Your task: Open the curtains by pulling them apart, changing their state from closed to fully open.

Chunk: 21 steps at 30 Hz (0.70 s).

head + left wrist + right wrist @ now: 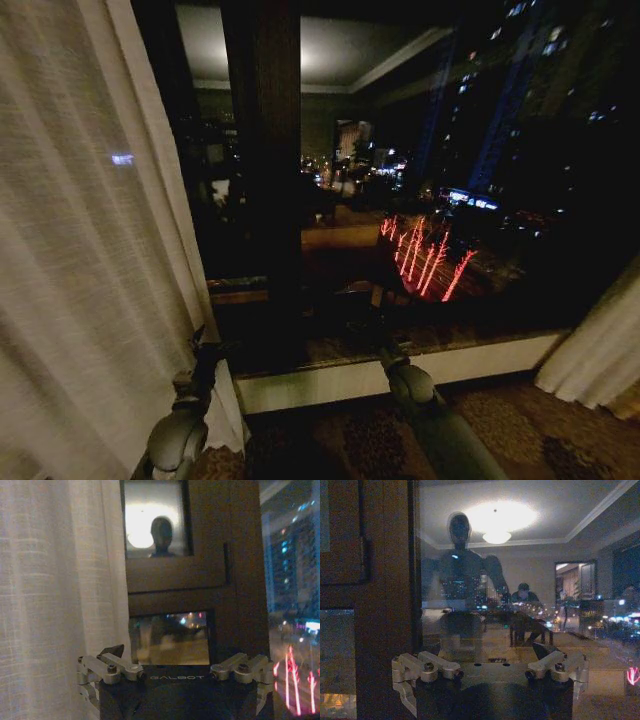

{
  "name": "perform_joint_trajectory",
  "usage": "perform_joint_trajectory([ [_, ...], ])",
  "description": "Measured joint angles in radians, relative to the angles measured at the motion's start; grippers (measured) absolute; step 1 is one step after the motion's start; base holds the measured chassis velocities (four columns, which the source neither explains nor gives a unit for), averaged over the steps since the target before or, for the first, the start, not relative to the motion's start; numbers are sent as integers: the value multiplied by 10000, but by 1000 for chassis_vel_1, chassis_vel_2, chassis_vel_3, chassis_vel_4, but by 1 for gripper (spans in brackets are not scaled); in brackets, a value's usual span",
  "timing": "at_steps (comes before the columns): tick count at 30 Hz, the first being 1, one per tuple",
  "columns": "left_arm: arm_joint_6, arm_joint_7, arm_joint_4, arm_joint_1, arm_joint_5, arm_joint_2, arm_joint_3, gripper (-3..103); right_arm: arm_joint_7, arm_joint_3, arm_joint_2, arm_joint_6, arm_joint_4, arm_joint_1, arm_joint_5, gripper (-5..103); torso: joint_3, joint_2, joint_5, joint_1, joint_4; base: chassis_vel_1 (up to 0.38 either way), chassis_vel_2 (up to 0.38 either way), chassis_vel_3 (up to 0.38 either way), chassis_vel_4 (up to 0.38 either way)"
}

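Note:
The curtains hang apart. The left sheer cream panel (90,250) covers the left of the head view, and the right panel (600,350) is bunched at the far right edge. Dark window glass (450,200) lies bare between them. My left gripper (200,352) is low at the inner edge of the left panel, open, with the fabric (55,590) beside it and not between its fingers. My right gripper (385,350) is raised in front of the glass near the middle, open and holding nothing. The wrist views show both jaws spread wide (175,672) (490,669).
A dark wooden window post (262,150) stands just right of the left panel. A pale sill (400,378) runs below the glass, with patterned carpet (520,430) under it. The glass reflects the lit room and the robot (462,565).

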Motion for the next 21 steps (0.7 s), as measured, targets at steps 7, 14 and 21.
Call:
perform_joint_trajectory([
  [7, -508, 5, -512, 848, 379, -316, -603, 100, 0, 0, 0, 0, 0, 0, 0, 100, 0, 0, 1, 0, 1, 0, 0, 0, 0],
  [14, -636, -527, -328, 955, 390, -313, -1626, 100, 0, 0, 0, 0, 0, 0, 0, 100, -1, 0, -2, -1, 1, 0, 0, 0, 0],
  [21, -985, -461, 722, 495, 238, 384, -1714, 100, 0, 0, 0, 0, 0, 0, 0, 100, -1, 0, 2, -1, 2, 0, 0, 0, 0],
])
